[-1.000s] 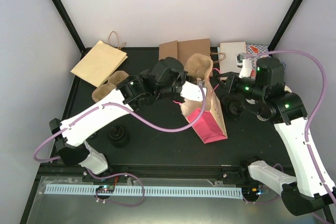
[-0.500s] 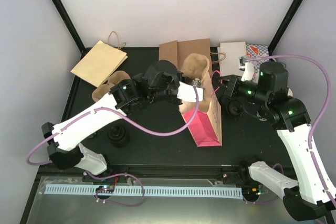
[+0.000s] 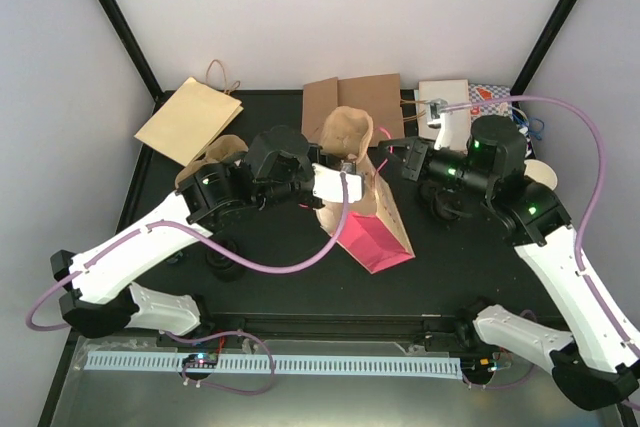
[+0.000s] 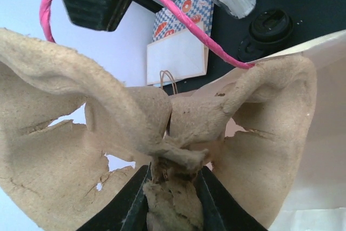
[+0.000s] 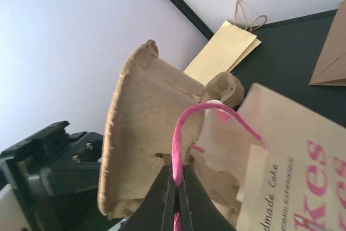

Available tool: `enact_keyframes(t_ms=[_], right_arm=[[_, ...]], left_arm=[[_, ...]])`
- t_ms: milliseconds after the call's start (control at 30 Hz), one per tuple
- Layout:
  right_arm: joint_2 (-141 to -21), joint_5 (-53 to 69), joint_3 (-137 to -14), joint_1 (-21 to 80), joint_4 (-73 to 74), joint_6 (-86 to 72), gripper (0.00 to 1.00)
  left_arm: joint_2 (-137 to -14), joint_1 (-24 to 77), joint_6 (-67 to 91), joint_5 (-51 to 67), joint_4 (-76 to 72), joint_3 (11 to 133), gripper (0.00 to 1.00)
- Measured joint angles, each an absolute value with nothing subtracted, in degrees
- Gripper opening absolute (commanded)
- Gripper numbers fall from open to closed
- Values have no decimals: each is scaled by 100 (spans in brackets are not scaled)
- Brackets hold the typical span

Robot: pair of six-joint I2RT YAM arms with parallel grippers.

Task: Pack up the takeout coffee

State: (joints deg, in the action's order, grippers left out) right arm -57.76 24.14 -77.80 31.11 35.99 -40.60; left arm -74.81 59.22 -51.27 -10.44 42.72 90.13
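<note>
The left tool (image 4: 172, 187) clamps the pulp carrier (image 4: 65, 133), the right tool (image 5: 177, 185) the pink handle (image 5: 174, 144); opposed pulling could tear either.

We see a black table (image 3: 450, 267), plain pale walls (image 3: 330, 7) behind it and at both sides, black posts (image 3: 115, 17) rising from its back corners, a grey metal ledge (image 3: 350, 402) along its near edge.

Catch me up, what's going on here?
The left gripper is shut on a pulp carrier, holding it at the mouth of the pink bag. The right gripper pinches the bag's pink handle, holding it up. The carrier's pockets look empty.
</note>
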Motion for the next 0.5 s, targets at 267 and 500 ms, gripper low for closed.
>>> enact_keyframes(t_ms=[267,500], right_arm=[[-5153,1984,-6410,3116,3170,-4327,3],[-4831,1564,-6051,3116,3264,-4235,6]], left_arm=[[-7448,5924,-4703,-908,4460,8774,21],[-7596,6121,-3979,-810,4705,8873,23]])
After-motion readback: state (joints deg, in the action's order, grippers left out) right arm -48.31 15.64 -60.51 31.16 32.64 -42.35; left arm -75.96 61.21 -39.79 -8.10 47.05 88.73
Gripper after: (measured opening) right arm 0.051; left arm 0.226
